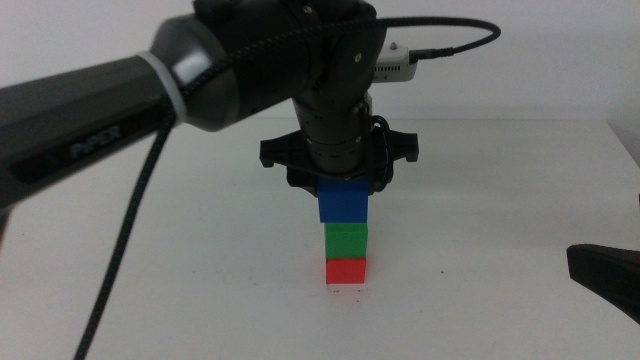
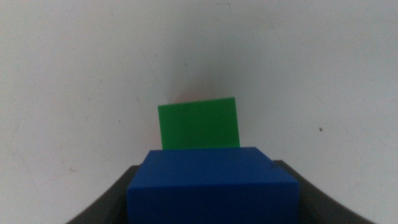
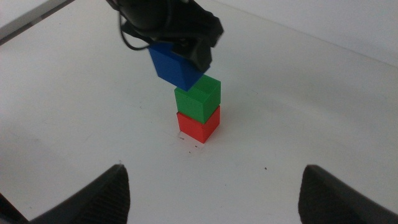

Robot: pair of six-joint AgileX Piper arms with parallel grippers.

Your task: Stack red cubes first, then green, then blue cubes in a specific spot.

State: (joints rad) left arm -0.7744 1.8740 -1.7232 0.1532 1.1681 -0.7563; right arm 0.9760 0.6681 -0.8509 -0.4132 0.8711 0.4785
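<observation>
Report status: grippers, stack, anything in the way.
Left gripper shut on blue cube, just above green cube, which sits on red cube. Right gripper open, waiting apart. Nothing in the way.

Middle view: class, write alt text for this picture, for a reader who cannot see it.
The left gripper holds the blue cube just above the green cube, which sits on the red cube on the white table. The right gripper waits, open, at the picture's right edge.
</observation>
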